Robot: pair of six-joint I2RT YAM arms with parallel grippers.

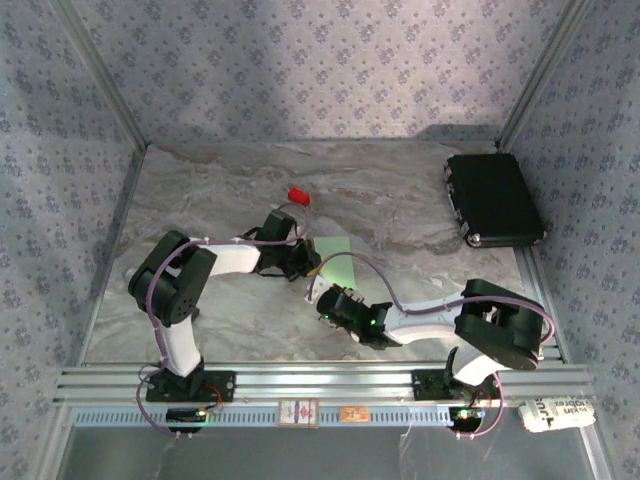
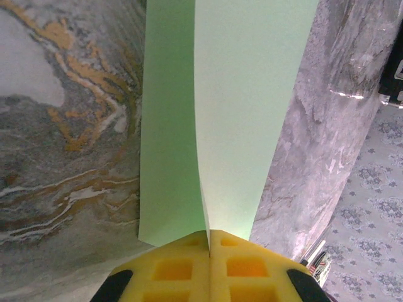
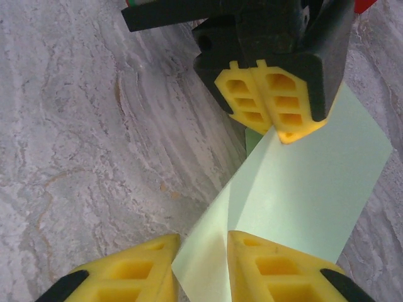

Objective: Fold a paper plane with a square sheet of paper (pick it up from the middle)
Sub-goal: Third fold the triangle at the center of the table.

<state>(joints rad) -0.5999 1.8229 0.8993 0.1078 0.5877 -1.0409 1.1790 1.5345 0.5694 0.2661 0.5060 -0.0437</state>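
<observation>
Looks like an early fold: left gripper (image 2: 209, 242) pinches the square sheet of paper (image 2: 233, 107), right gripper (image 3: 201, 264) spread around its corner at frame bottom. Next up, probably clamp and crease.

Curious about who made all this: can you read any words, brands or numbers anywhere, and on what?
White bundle, right end of the front rail: dark print, too blurred to read.
Red-and-white sticker on that rail: too small to read.
Orange sticker beside it: too small to read.
Green paper: blank.
</observation>
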